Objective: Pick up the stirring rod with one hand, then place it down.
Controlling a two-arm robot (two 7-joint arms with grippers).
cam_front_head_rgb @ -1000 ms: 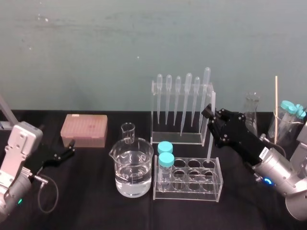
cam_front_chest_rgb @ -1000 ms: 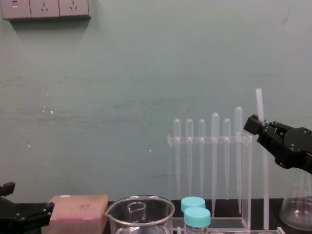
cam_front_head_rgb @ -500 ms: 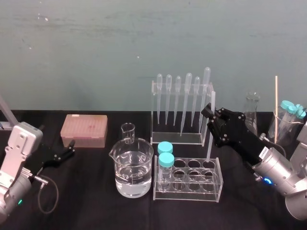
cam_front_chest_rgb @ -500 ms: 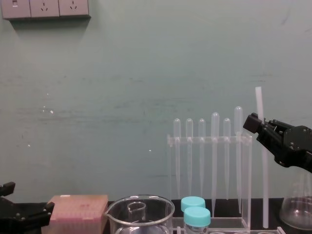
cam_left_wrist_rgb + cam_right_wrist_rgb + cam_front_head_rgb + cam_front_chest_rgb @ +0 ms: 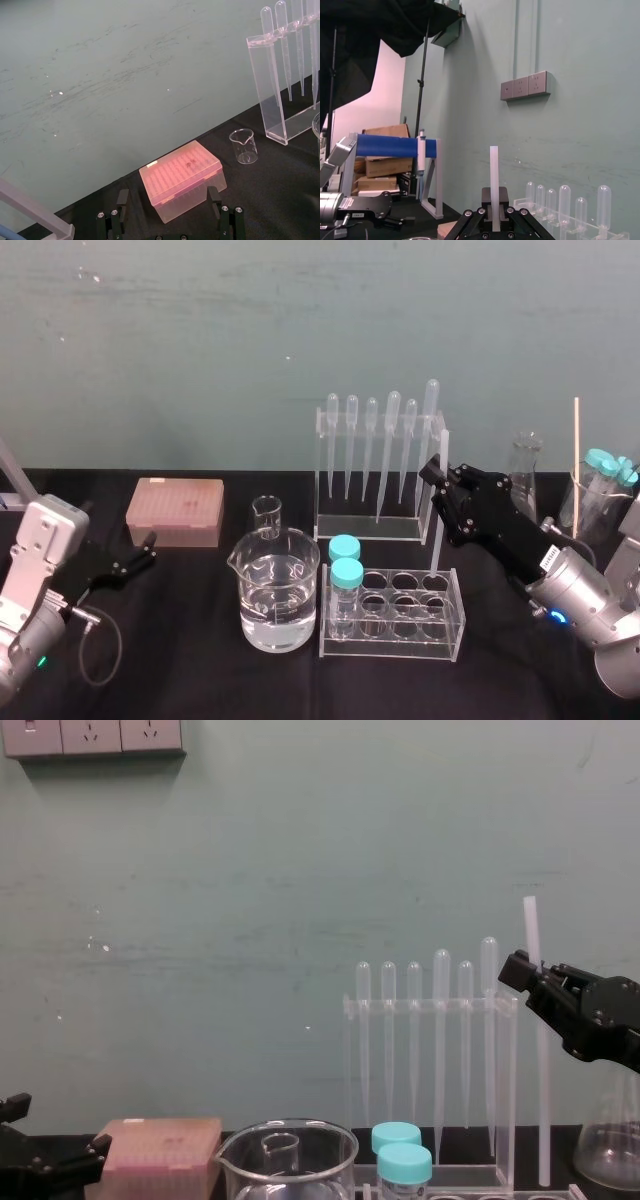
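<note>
My right gripper (image 5: 438, 476) is shut on the stirring rod (image 5: 437, 540), a thin translucent-white rod held upright. Its lower end hangs close over the back right corner of the clear test-tube rack (image 5: 392, 638). In the chest view the stirring rod (image 5: 543, 1120) stands just right of the pipette rack, and the right gripper (image 5: 522, 972) grips it near the top. The right wrist view shows the stirring rod (image 5: 494, 170) rising straight up between the fingers. My left gripper (image 5: 148, 550) is parked at the far left by the pink box, open and holding nothing.
A beaker of water (image 5: 278, 595) and a small beaker (image 5: 267, 515) stand left of the tube rack, which holds two blue-capped tubes (image 5: 346, 570). Behind is the pipette rack (image 5: 380, 465). A pink tip box (image 5: 175, 510) sits left; a flask (image 5: 523, 475) and a beaker with a stick (image 5: 590, 495) stand right.
The right gripper has lifted the stirring rod very slightly while keeping it upright. The left arm has not moved.
</note>
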